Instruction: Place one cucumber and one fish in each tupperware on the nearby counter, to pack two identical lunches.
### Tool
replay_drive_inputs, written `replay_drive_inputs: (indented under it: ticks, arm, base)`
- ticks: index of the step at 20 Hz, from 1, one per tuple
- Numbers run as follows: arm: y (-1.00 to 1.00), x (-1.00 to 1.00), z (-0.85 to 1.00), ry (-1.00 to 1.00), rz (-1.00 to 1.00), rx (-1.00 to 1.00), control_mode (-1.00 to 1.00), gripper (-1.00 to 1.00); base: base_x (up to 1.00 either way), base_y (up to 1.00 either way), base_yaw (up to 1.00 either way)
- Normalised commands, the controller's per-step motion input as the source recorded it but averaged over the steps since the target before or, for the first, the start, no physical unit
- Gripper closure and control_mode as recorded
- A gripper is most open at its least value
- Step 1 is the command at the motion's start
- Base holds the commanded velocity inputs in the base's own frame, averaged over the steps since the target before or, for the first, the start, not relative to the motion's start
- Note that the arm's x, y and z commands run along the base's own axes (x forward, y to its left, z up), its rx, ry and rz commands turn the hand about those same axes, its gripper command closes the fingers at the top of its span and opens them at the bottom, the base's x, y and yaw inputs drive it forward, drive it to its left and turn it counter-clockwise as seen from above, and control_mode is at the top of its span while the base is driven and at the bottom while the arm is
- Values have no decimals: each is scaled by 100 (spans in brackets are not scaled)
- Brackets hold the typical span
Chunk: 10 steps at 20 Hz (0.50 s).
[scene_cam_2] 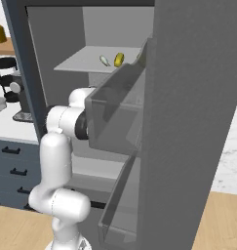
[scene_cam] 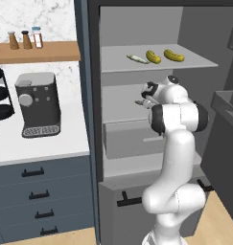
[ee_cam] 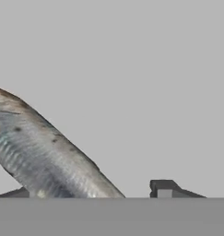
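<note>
End effector [ee_cam: 97, 191] jaws apart around fish [ee_cam: 44, 152].

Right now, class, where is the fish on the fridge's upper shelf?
In the left base view, the fish lies on the upper shelf, left of the two cucumbers.

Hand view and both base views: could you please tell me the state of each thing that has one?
Slender pale grey-white fish: lying between the fingertips, clear of one finger.
Two-finger gripper: open, astride that fish.
Second pale fish: lying on the upper grey shelf, untouched.
Two stubby yellow-green cucumbers: lying beside it, untouched.
Grey fridge door: open.
Dark blue-grey drawers: shut.
</note>
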Motion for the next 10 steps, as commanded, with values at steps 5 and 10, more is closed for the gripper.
replay_drive_inputs:
  ticks: [5, 10]
  arm:
    - [0, 0, -7, 0, 1, 0, -100, 100]
    - [0, -29, 0, 1, 0, 0, -100, 100]
  base:
    - [0, 0, 0]
    - [0, 0, 0]
